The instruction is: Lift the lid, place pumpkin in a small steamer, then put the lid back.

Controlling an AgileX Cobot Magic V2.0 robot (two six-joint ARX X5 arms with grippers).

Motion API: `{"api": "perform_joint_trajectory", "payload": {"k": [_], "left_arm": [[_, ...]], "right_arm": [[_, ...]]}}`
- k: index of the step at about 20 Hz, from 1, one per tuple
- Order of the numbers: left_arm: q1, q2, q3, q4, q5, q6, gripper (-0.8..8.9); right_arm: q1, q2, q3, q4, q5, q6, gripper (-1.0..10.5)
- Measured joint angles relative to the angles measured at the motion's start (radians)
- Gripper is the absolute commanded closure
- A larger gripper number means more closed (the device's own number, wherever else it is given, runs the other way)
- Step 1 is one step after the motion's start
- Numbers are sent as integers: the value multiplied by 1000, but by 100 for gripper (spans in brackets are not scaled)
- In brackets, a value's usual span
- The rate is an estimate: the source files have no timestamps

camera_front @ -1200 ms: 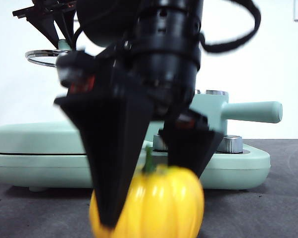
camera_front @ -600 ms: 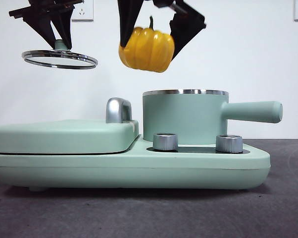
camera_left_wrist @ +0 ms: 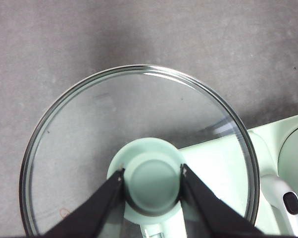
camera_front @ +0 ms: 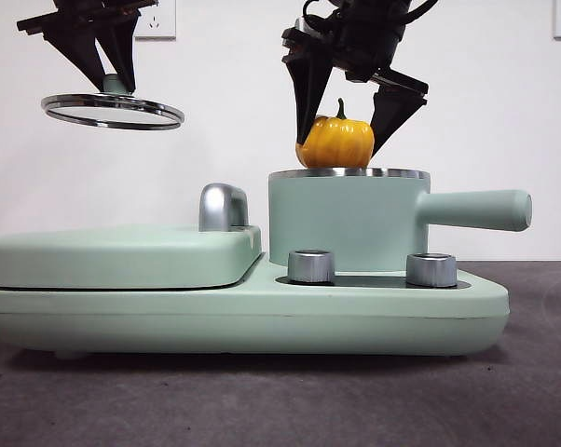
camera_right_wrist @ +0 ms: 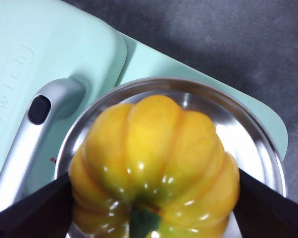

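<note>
Lowered since half a second ago, the glossy yellow-orange ribbed toy pumpkin (camera_front: 335,142) with its short green stem now sits at the mouth of the small steamer (camera_front: 346,222), a mint-green cylindrical pot with a steel rim and a long straight side handle; earlier it hung higher and to the left of the pot, and a second ago it was down near the table close to the camera. In the front view its lower part meets the steel rim, and whether it rests there or only hangs I cannot tell. The right gripper (camera_front: 352,119) is clamped on the pumpkin, one black jaw on each flank, and the right wrist view shows the pumpkin (camera_right_wrist: 154,163) centred over the shiny bowl of the small steamer (camera_right_wrist: 253,144). Up at the left, the small round glass lid (camera_front: 113,109) with a steel rim is in the same high place as before, level and well clear of the pot. The left gripper (camera_left_wrist: 152,174) grasps the lid (camera_left_wrist: 94,129) by its mint-green knob (camera_left_wrist: 152,179), jaws pressed to either side. Below stand the wide flat mint-green base appliance (camera_front: 262,321), its flat griddle cover (camera_front: 122,253) with a silver handle (camera_front: 223,207), and two silver knobs (camera_front: 311,265) on the dark table (camera_front: 280,400).
</note>
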Motion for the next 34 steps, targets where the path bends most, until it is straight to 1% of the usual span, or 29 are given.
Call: {"api": "perform_joint_trajectory", "payload": {"k": [3,5,7,12,17,19,22,26,34], "left_arm": [[0,0,0,0,0,0,798],[0,0,0,0,0,0,798],[0,0,0,0,0,0,798],[0,0,0,0,0,0,798],[0,0,0,0,0,0,798],[0,0,0,0,0,0,798],[0,0,0,0,0,0,798],[0,0,0,0,0,0,798],[0,0,0,6,0,-5,798]], "right_arm": [[6,0,-79,0,5,-5,667],[7,0,-137,0,54,-8,667],[7,0,-166,0,75,-13,667],[14,0,-170,7,78,-25,667],[49,2,-170,8,90,-26,667],[58,24,-170,8,123,-26,667],[60,80,-172,54,127,-26,667],[58,86,-173,71,130,-25,659],[58,86,-173,66,130,-24,418]]}}
